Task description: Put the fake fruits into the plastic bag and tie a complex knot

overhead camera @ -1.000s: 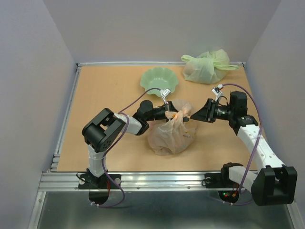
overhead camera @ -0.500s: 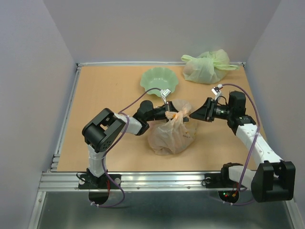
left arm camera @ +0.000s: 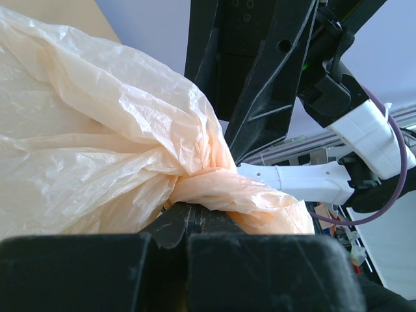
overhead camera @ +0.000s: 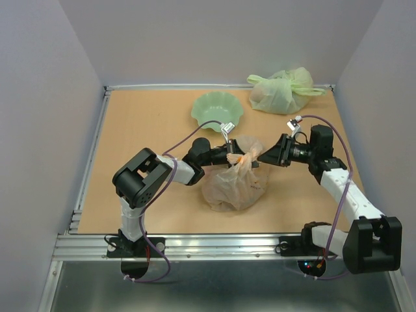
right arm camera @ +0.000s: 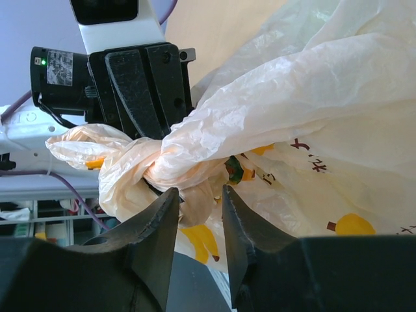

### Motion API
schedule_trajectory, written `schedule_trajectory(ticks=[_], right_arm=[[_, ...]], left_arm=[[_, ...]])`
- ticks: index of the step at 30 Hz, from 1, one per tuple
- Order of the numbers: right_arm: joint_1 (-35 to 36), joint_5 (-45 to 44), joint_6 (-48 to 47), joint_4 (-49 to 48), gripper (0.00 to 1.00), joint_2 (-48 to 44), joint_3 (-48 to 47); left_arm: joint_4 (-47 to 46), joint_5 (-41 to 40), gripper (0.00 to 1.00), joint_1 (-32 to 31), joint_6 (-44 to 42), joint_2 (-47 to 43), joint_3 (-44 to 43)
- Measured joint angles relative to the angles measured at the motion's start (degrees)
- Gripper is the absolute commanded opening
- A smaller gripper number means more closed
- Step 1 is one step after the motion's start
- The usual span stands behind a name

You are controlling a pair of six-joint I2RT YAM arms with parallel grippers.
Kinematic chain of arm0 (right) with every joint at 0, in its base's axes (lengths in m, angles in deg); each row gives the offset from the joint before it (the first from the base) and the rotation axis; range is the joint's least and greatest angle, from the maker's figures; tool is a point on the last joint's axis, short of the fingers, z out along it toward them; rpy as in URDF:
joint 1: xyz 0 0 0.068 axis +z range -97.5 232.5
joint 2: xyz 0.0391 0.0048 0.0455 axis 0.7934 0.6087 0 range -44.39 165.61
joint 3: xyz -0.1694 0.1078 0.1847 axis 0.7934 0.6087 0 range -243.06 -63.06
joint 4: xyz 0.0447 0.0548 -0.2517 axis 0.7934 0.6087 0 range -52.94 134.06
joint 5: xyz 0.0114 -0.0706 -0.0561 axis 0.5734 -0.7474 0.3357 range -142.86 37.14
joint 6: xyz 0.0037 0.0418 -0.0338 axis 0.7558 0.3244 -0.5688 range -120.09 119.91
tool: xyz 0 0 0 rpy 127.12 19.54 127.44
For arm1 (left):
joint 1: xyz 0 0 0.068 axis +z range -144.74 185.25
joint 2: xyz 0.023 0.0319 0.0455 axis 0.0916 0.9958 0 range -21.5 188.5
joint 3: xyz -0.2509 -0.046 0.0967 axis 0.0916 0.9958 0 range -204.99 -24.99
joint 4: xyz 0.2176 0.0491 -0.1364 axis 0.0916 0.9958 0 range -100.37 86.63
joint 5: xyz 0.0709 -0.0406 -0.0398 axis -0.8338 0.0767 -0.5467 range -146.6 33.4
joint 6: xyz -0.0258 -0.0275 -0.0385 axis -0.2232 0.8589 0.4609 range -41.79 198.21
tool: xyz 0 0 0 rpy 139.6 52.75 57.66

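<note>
The plastic bag (overhead camera: 235, 183) sits bulging at the table's middle, its top twisted into a knotted neck (right arm camera: 170, 161). The fake fruits are hidden inside it; only a green-orange patch (right arm camera: 235, 170) shows through the film. My left gripper (overhead camera: 238, 158) is shut on the bag's neck, seen close in the left wrist view (left arm camera: 194, 211). My right gripper (overhead camera: 262, 156) faces it from the right. Its jaws stand open (right arm camera: 200, 195), just below the knot, with a fold of bag between the fingertips.
A pale green scalloped bowl (overhead camera: 218, 112) stands just behind the bag. A pale green knotted plastic bag (overhead camera: 281, 91) lies at the back right corner. Walls enclose the table on three sides.
My right gripper has moved a little left, closer to the bag's knot. The left gripper holds the neck as before.
</note>
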Motion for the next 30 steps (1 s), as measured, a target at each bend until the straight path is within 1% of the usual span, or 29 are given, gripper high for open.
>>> schedule_trajectory(ticks=[8, 10, 12, 13, 15, 16, 18, 19, 20, 23, 24, 26, 27, 30], right_arm=[[1.3, 0.4, 0.5, -0.8, 0.38, 0.1, 0.7], [1.3, 0.5, 0.7, -0.8, 0.36, 0.1, 0.8], [1.3, 0.6, 0.7, -0.8, 0.32, 0.1, 0.8], [1.3, 0.6, 0.7, -0.8, 0.24, 0.1, 0.8], [1.3, 0.8, 0.9, -0.9, 0.20, 0.1, 0.8], [1.4, 0.9, 0.9, -0.9, 0.14, 0.1, 0.8], [1.4, 0.9, 1.0, -0.9, 0.06, 0.1, 0.8], [1.3, 1.0, 1.1, -1.0, 0.00, 0.1, 0.8], [1.3, 0.8, 0.9, -1.0, 0.00, 0.1, 0.8], [1.3, 0.8, 0.9, -1.0, 0.00, 0.1, 0.8], [1.3, 0.8, 0.8, -1.0, 0.00, 0.1, 0.8], [1.4, 0.8, 0.4, -0.9, 0.00, 0.1, 0.8], [1.4, 0.8, 0.3, -0.9, 0.00, 0.1, 0.8], [1.4, 0.8, -0.6, -0.8, 0.00, 0.0, 0.7]], left_arm=[[0.0, 0.0, 0.00, 0.0, -0.3, 0.0, 0.0], [0.0, 0.0, 0.00, 0.0, -0.3, 0.0, 0.0], [0.0, 0.0, 0.00, 0.0, -0.3, 0.0, 0.0], [0.0, 0.0, 0.00, 0.0, -0.3, 0.0, 0.0], [0.1, 0.0, 0.00, 0.0, -0.4, 0.0, 0.0], [0.2, 0.0, 0.00, 0.0, -0.5, 0.0, 0.0], [0.5, 0.0, 0.00, 0.0, -0.7, 0.0, 0.0], [0.6, 0.0, 0.00, 0.0, -0.8, 0.0, 0.0], [0.7, 0.2, 0.00, 0.0, -0.8, 0.0, 0.0], [0.4, 0.4, 0.14, 0.1, -1.3, 0.0, 0.0], [0.3, 0.4, 0.21, 0.2, -1.7, 0.0, 0.2], [0.2, 0.6, 0.29, 0.6, -2.4, -0.3, 0.6], [0.2, 0.8, 0.34, 0.8, -2.7, -0.6, 0.8], [1.2, 1.9, 0.41, 2.2, -6.5, -3.3, 2.4]])
